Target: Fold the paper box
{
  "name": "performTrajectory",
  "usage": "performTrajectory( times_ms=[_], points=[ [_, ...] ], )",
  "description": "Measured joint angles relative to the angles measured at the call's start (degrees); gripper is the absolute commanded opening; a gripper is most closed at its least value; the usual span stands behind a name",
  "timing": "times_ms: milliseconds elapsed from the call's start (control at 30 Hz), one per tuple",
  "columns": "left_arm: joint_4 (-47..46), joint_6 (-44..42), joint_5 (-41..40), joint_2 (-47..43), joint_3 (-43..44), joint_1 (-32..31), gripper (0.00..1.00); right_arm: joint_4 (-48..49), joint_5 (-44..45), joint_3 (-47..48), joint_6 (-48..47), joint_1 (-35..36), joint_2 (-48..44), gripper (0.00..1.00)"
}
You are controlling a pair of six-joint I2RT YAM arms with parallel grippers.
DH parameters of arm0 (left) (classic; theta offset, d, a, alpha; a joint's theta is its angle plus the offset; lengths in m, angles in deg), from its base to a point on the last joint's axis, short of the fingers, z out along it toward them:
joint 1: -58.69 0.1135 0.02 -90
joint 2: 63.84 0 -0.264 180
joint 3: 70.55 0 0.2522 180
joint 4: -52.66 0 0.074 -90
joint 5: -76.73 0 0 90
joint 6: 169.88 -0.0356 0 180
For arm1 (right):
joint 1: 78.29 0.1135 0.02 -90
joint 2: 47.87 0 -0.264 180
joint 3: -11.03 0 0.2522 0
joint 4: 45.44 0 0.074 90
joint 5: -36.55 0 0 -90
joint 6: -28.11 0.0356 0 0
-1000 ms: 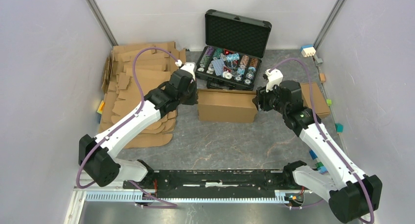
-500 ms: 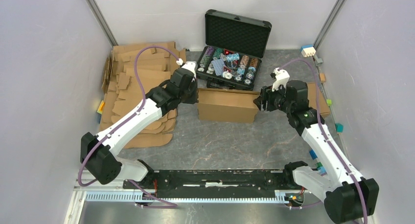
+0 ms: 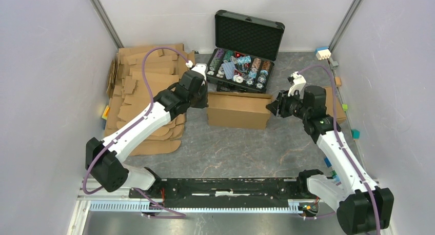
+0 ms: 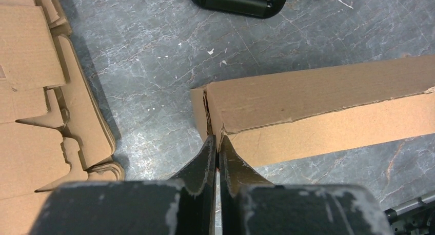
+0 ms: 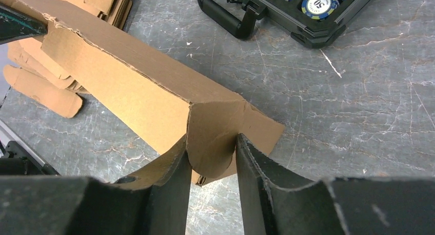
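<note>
**Table** (image 3: 236,153): carries the work. No change noted.

**Paper box** (image 3: 238,112): stands in the centre of the top view, just below the open black case (image 3: 241,65) and to the right of the stack of flat cardboard (image 3: 138,91). It is formed into a long closed shape. Its position is practically unchanged over the last second.

**Right end effector** (image 5: 211,140): this is the item that moved. It has stayed at the box's right end and re-angled. The jaws stand apart, one on each side of the rounded end flap (image 5: 215,122). No firm clamp is evident.

**Left end effector** (image 4: 218,142): unchanged, closed together on the box's left-end corner.

**Assessment:** the left side is anchoring the box. The right side appears to be re-seating on the end flap, which still sticks out untucked, so closure of that end is judged outstanding.
</note>
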Motion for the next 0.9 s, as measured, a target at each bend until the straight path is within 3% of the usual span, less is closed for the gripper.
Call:
performTrajectory(
  times_ms=[467,900],
  points=[
    [3.69,-0.35,0.07,1.62,3.02,0.0,0.04,1.95,-0.26,-0.57,2.43,-0.37,-0.63,0.14],
    [8.0,-0.57,-2.1,4.94,7.58,-0.85,0.03,1.46,-0.22,-0.33,4.35,-0.42,-0.74,0.14]
  ],
)
